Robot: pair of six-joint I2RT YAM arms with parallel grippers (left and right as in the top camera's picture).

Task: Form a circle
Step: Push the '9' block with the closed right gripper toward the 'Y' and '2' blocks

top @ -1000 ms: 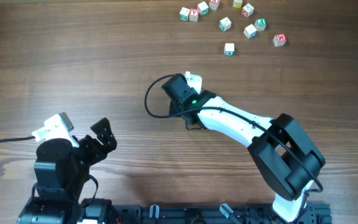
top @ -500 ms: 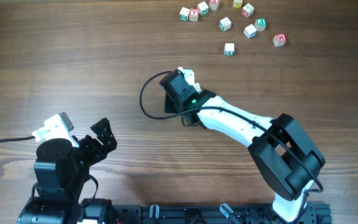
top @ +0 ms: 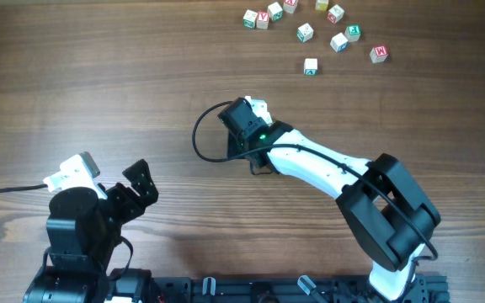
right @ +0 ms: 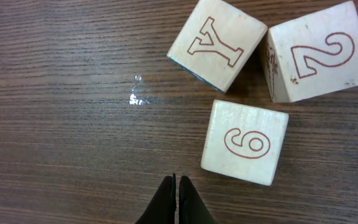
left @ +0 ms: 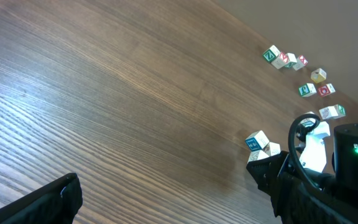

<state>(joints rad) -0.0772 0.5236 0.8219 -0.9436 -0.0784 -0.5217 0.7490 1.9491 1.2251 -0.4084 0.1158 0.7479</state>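
The right arm [top: 310,164] has its jaws pressed together just beside the circle of three touching cubes [right: 246,134]; the left arm [top: 82,219] has its jaws spread wide.

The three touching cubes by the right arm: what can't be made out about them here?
Overhead: the clump is hidden under the right arm.
Left wrist: that arm covers part of it; faces too small to read.
Right wrist: the bottom cube's figure could be 6 or 9.

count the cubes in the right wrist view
3: the Y cube at top, the 2 cube to its right, the 6-or-9 cube below them, nearest the right gripper. More may lie outside this frame.
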